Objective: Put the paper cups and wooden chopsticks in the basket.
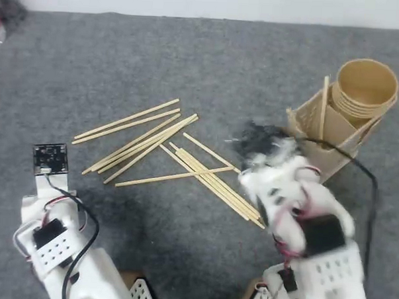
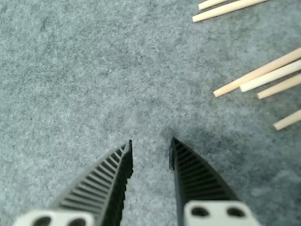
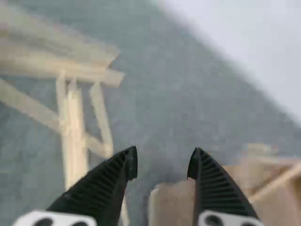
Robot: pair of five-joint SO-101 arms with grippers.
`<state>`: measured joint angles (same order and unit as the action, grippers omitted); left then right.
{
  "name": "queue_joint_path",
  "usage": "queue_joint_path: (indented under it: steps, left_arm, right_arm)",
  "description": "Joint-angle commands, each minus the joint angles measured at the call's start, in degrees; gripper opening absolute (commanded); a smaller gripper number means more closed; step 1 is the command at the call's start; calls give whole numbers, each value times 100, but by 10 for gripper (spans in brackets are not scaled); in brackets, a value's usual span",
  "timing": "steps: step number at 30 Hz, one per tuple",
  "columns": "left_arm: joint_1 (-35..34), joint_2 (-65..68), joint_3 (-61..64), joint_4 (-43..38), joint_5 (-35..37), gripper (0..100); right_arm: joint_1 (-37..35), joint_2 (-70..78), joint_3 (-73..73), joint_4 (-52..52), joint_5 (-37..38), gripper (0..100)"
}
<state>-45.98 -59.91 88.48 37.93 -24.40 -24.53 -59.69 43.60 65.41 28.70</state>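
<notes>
High view: loose wooden chopsticks (image 1: 166,158) lie scattered across the middle of the grey carpet (image 1: 190,56). At two o'clock from that pile sits the basket (image 1: 310,121), with a stack of paper cups (image 1: 364,87) nested inside it and one chopstick (image 1: 324,105) propped upright against them. Right gripper (image 3: 165,150), at eight o'clock of the basket, has its fingers spread with nothing between them. Left gripper (image 2: 151,141), at eight o'clock of the pile, is likewise parted and empty above bare carpet.
</notes>
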Motion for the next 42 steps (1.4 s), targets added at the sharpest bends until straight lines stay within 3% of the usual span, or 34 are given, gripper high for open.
queue_joint_path:
  steps: [1,10,16,19,23,29,42]
  left_arm:
    - [-88,-105,-66,35,18,122]
    - [-2848,-105,-154,237,-774,122]
    - [-3771,-105,40,211,-800,122]
    - [-4176,-97,171,-229,-800,122]
    - [-4264,-97,664,-923,-791,122]
    - [-4088,-105,743,-1081,-774,122]
    - [-3991,-105,743,-1081,-774,122]
  right_arm:
    - [-303,901,-299,57,571,183]
    - [-567,3002,-387,-796,2013,183]
    - [-1007,4286,-1055,-1103,2374,183]
    - [-1015,5130,-1415,-1411,2505,183]
    - [-998,6264,-2084,-1525,2699,183]
    - [-1024,7310,-2936,-1490,2716,183]
    - [-1393,7442,-3059,-1411,2725,183]
